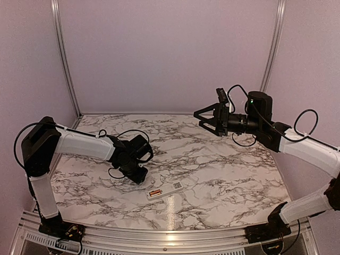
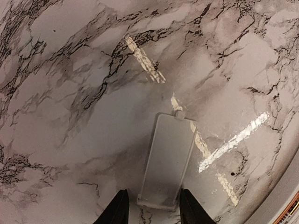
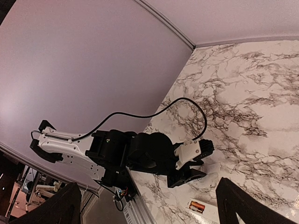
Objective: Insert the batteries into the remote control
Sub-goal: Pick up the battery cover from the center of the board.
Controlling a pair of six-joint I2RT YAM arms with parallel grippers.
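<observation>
The white remote control [image 1: 166,189] lies back-up on the marble table, its open bay holding reddish-orange batteries [image 1: 154,193], which the right wrist view also shows [image 3: 196,206]. Just left of it, my left gripper [image 1: 139,174] is down at the table. In the left wrist view a flat translucent white battery cover [image 2: 169,154] lies on the marble. Its near end sits between my left gripper's [image 2: 153,191] black fingertips, with a thin gap on each side. My right gripper [image 1: 204,118] hangs high over the right half of the table, open and empty.
A metal rail [image 1: 159,234] runs along the table's near edge. Purple walls close the back and both sides. The left arm's black cable [image 3: 154,112] loops above its wrist. Bright light streaks [image 2: 233,140] lie on the marble beside the cover.
</observation>
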